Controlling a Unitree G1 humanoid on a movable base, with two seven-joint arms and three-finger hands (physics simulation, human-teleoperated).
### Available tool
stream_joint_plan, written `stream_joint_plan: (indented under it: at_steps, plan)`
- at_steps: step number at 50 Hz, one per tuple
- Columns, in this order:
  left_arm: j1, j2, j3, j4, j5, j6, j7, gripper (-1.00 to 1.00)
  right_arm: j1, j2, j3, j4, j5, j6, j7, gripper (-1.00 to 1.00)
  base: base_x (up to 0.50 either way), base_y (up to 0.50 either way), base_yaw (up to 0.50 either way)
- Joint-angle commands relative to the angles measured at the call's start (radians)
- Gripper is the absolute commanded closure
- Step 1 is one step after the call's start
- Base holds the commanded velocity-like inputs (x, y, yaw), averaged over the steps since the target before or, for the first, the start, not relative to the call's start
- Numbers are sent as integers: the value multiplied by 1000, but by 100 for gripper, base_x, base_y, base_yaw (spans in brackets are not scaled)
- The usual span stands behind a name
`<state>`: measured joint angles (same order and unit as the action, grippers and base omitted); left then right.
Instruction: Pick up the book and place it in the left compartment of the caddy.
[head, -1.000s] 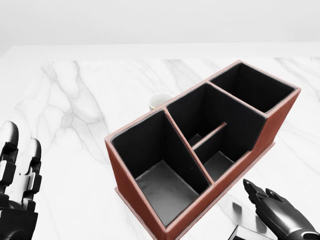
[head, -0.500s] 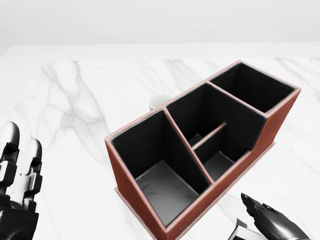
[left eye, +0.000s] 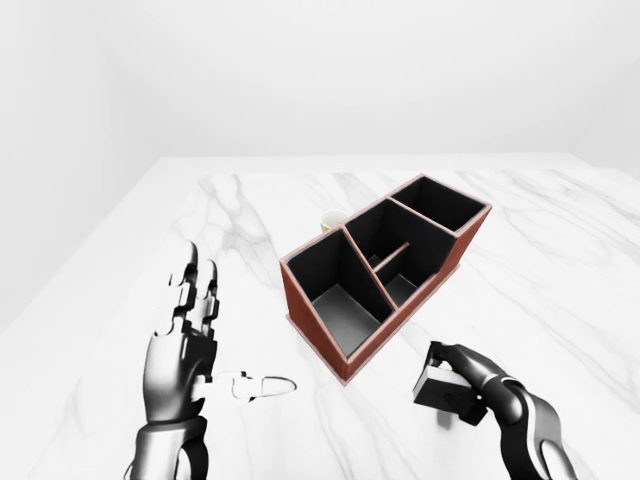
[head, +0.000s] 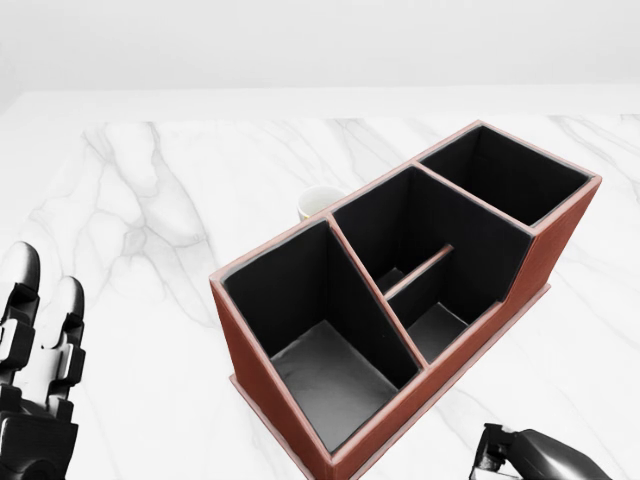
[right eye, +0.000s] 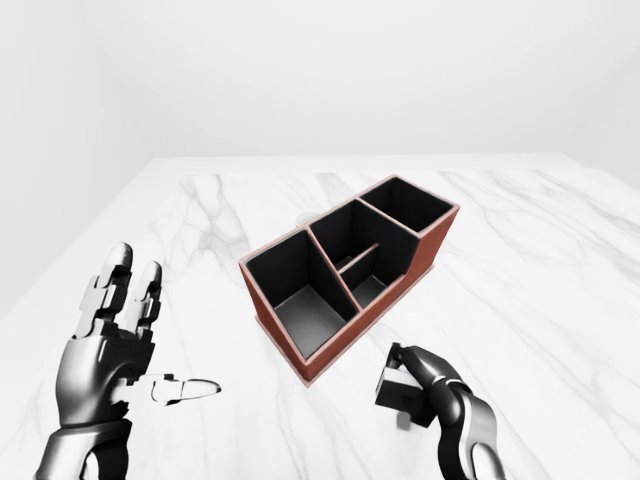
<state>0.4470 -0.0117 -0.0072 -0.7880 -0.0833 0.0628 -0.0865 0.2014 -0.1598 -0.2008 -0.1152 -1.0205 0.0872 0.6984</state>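
The red-brown caddy (left eye: 401, 318) with black insides stands slantwise on the white marble table (left eye: 240, 205). Its large left compartment (head: 322, 372) holds nothing. The book (left eye: 442, 389), small and dark with a pale edge, is below and right of the caddy in the left-eye view. My right hand (left eye: 452, 374) has its fingers curled over the book's top and is shut on it. A small shadow lies under the book. In the head view only the knuckles of that hand (head: 532, 456) show at the bottom edge. My left hand (left eye: 218, 322) stands open and upright left of the caddy, thumb out.
A small cream cup (head: 320, 203) sits on the table just behind the caddy's middle section. The caddy's other sections (head: 500, 170) are also unfilled. The table's left edge (left eye: 90, 255) runs close to my left hand.
My right hand has sunk toward the bottom of the head view and its fingers have curled down from spread onto the book. The left hand and caddy have not moved.
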Motion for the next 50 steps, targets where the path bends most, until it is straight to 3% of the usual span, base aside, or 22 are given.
stream_joint_plan:
  at_steps: [1,9,24,28,30,33,35,41,50]
  plan:
    - [-17,0,10,-44,-3,24,2,-100,-6,4,11,-40,-15,0,0,100,0,0,0]
    - [-16,-8,13,-47,-2,24,-6,-100,-12,12,6,-131,-37,0,0,100,0,0,0]
    - [-15,-5,3,-37,-1,24,-5,-100,-47,37,-39,-493,-188,0,0,100,0,0,0]
    - [8,-2,-11,2,2,-4,-6,-100,-61,50,-60,-591,-226,0,0,100,0,0,0]
    - [10,1,-14,2,2,-7,-2,-100,-71,55,-69,-627,-240,0,0,100,0,0,0]
    - [6,5,-16,4,1,-4,2,-100,-87,63,-79,-676,-252,0,0,100,0,0,0]
    - [-7,8,-11,-26,-3,24,8,-100,-101,65,-82,-737,-271,0,0,100,0,0,0]
    - [-9,3,-6,-51,-1,24,5,-100,-194,73,-74,-845,-319,0,0,100,0,0,0]
    - [-10,-2,3,-52,-5,24,-2,-100,-240,129,-42,-932,-369,0,0,100,0,0,0]
